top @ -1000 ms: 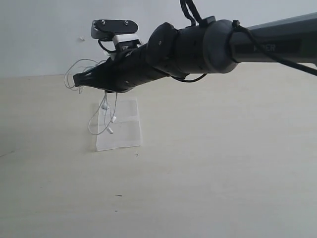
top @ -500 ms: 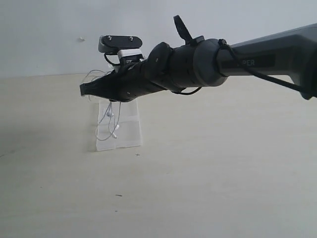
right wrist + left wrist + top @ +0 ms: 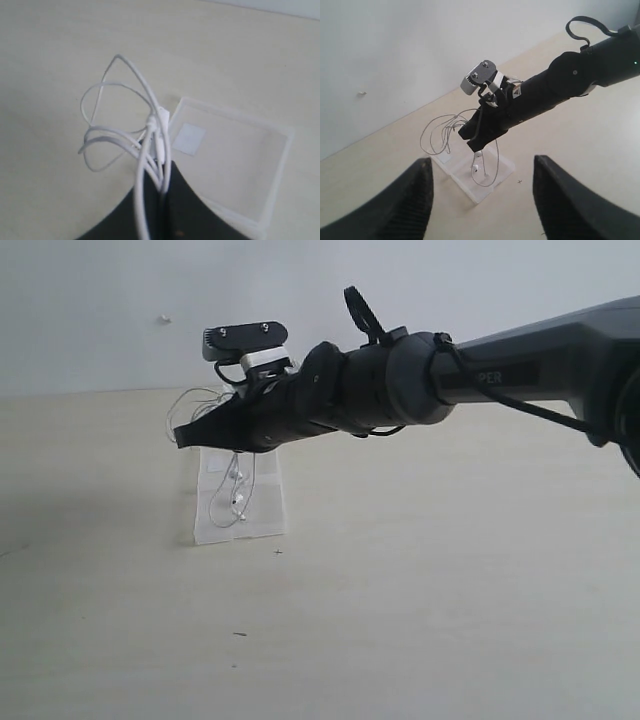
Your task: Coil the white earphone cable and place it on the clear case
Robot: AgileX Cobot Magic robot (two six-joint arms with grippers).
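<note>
Left gripper (image 3: 481, 161), jaws apart and empty, stood back from the work. Beyond it, the right gripper (image 3: 182, 436), jaws clamped on the white earphone cable (image 3: 236, 496), hung the earbuds over the clear case (image 3: 268, 512), apparently for lowering. Upper loops strayed past the case's edge, and bare counter (image 3: 450, 590) lay around.

Low exterior, distant left wrist and close right wrist views all share the clear case (image 3: 268, 516).
</note>
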